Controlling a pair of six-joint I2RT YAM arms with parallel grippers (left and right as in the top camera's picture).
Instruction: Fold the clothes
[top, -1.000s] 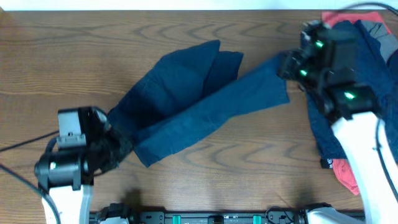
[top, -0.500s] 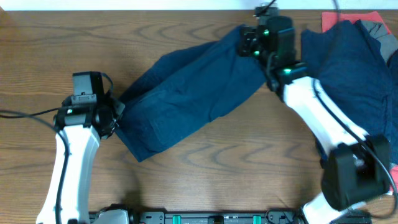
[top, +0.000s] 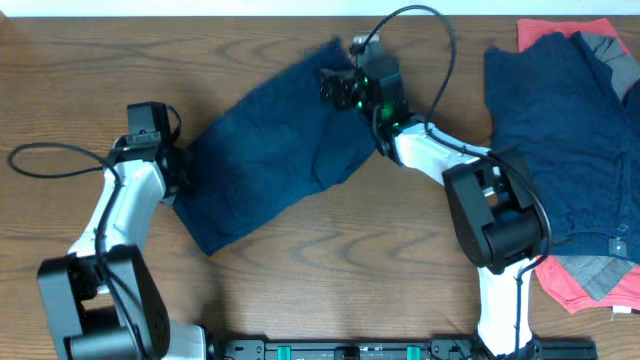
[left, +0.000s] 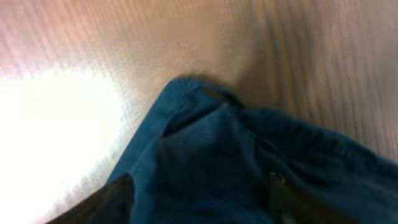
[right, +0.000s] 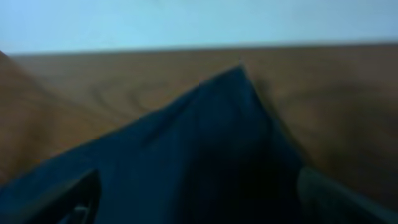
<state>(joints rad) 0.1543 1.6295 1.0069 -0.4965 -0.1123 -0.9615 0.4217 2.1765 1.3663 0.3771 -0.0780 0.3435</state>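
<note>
Navy dominated the overhead view: a dark navy blue cloth garment (top: 270, 160) lay spread on the wooden table (top: 300, 290), left of centre and running on a slant from lower left to upper right. The left gripper (top: 176, 172) sat at the garment's left edge, touching the cloth. The right gripper (top: 335, 88) sat at its upper right corner, where a fold of cloth was blurred. Well apart, at the table's right end, lay a loose stack. A large navy piece (top: 555, 140) lay on top, a coral-red piece (top: 555, 28) showed behind and below it, and a grey piece (top: 605, 45) peeked out at the far corner.

From the left wrist, blurred, the garment (left: 249, 162) filled the lower frame, with one rounded corner lying on the table (left: 323, 56). Two dark fingers (left: 106, 199) stood on either side of a bunched ridge of cloth. The claw was open, not clamped on that edge.

From the right wrist, also blurred, the garment (right: 211, 143) rose to a peak in front of the camera. Behind it were the table (right: 124, 74) and a pale wall (right: 186, 22). The dark fingers (right: 74, 193) showed only at the frame's lower corners, and cloth covered the space between them. I could not tell whether that claw gripped the cloth or stood apart.
</note>
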